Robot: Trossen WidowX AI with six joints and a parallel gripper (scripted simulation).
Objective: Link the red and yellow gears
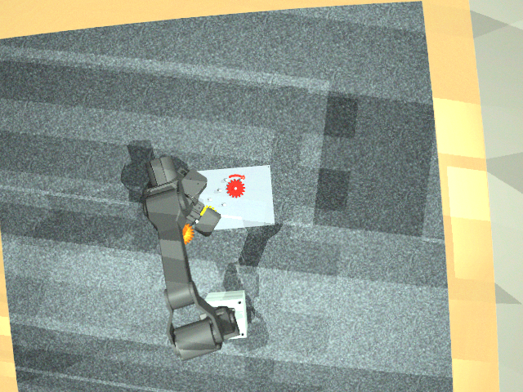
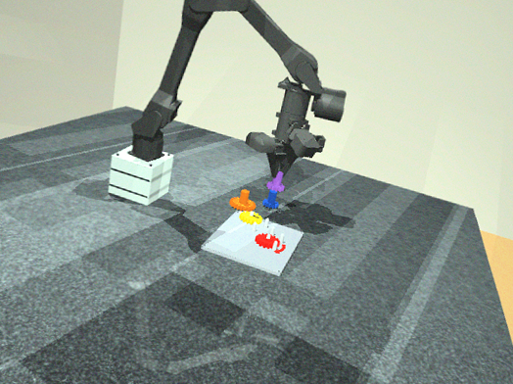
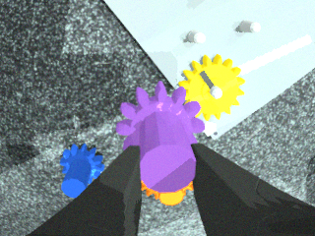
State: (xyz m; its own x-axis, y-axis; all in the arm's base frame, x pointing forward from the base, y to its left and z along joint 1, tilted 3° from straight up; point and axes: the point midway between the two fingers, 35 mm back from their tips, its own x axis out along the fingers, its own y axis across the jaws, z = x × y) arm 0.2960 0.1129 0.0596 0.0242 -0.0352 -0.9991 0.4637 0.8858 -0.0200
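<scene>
My gripper (image 2: 278, 175) (image 3: 164, 155) is shut on the shaft of the purple gear (image 2: 275, 185) (image 3: 168, 169), teeth downward and slightly tilted. It hangs in the air beyond the yellow-gear end of the grey board (image 1: 258, 211) (image 2: 236, 250) (image 3: 148, 29). The yellow gear (image 2: 247, 217) (image 3: 226, 89) and red gear (image 1: 231, 190) (image 2: 262, 240) sit on board pegs. Several empty pegs show, including one peg (image 1: 224, 204) between them and another peg (image 3: 197, 37). The orange gear (image 1: 188, 234) (image 2: 243, 203) and blue gear (image 2: 271, 200) (image 3: 81, 166) stand on the table.
The red arrow (image 1: 236, 175) curves beside the red gear. Part of the white arrow (image 3: 210, 129) shows near the board's corner. The white arm base (image 1: 241, 316) (image 2: 138, 181) stands on the table away from the board. In the top view the arm hides the blue gear and the purple gear.
</scene>
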